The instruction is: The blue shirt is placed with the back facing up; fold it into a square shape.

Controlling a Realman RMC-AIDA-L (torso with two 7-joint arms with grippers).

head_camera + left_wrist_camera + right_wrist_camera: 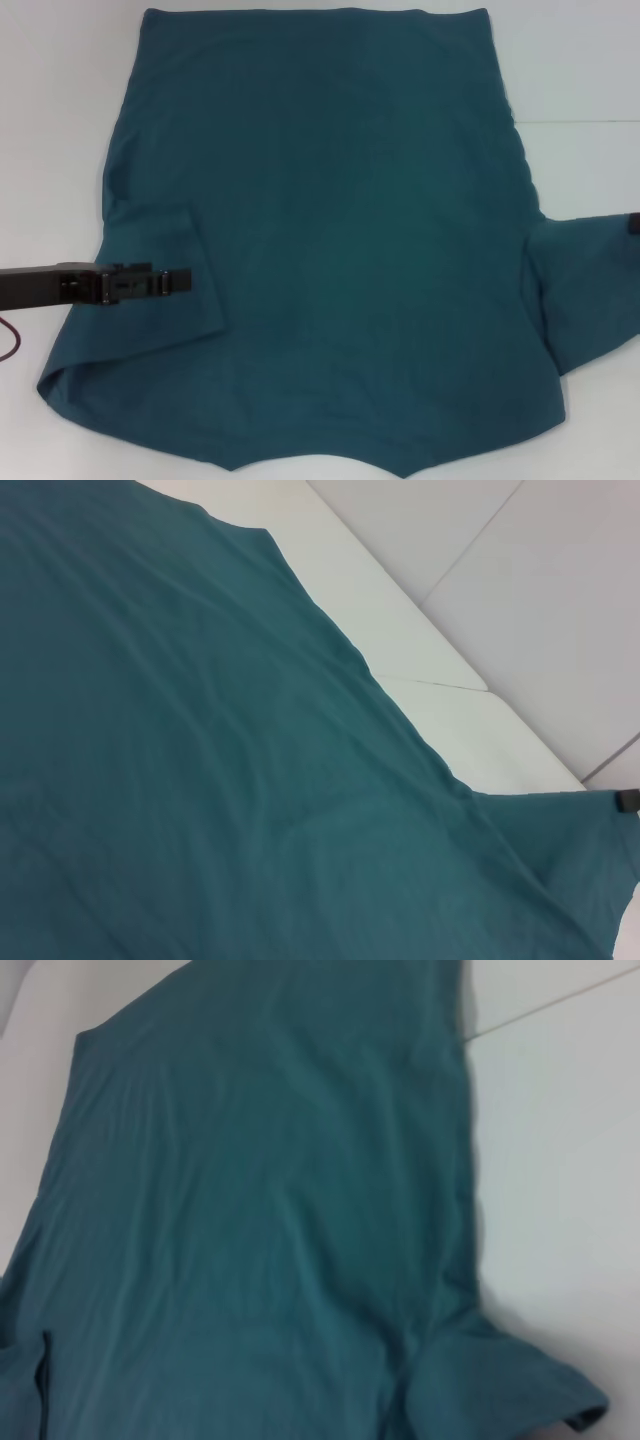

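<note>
The blue shirt lies spread flat on the white table, plain back up, with its hem at the far side. Its left sleeve is folded inward onto the body. My left gripper reaches in from the left, low over that folded sleeve near its edge. The right sleeve still sticks out to the side. Only a dark tip of my right gripper shows at that sleeve's outer edge, and it appears again in the left wrist view. Both wrist views show the shirt with soft wrinkles.
Bare white table surrounds the shirt on the left, right and far sides. A thin seam runs across the table at the right. A red cable hangs by the left arm.
</note>
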